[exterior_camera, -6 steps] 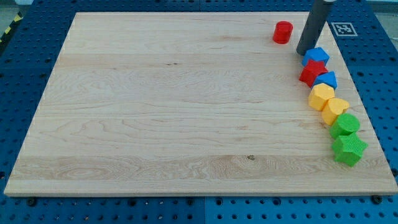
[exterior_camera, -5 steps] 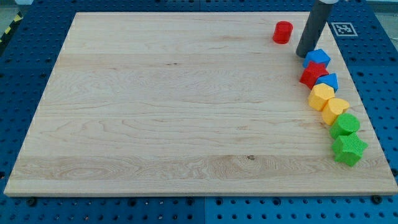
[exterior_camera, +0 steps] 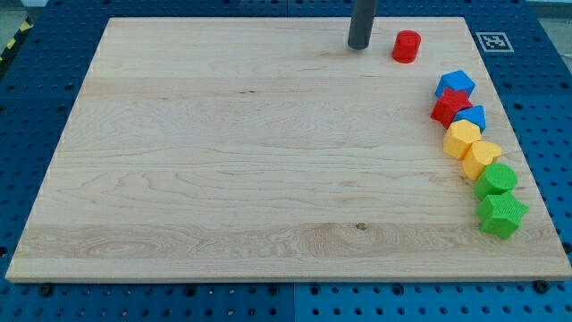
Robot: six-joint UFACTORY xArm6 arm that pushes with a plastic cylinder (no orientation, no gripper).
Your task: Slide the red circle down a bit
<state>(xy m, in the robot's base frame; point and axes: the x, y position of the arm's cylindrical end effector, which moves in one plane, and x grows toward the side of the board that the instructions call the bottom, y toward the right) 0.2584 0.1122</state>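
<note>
Lining up beside the red circle (exterior_camera: pixel 407 46), not yet above it, with the circle not pushed so far.

Nearest, at the view's right edge of the tabletop (exterior_camera: pixel 223 161), a touching chain runs upward: green star (exterior_camera: pixel 501 216), green block (exterior_camera: pixel 496 179), two yellow blocks (exterior_camera: pixel 483 157) (exterior_camera: pixel 462 139), small blue block (exterior_camera: pixel 469 115), red star (exterior_camera: pixel 450 105), blue block (exterior_camera: pixel 455 82), seemingly parked aside, well below the target. Farthest, near the top edge, the red circle stands alone; my tip (exterior_camera: pixel 359 46) rests just to its left, apart. I judge it must get above the circle to push down. No fingers exist here; no containers either.
</note>
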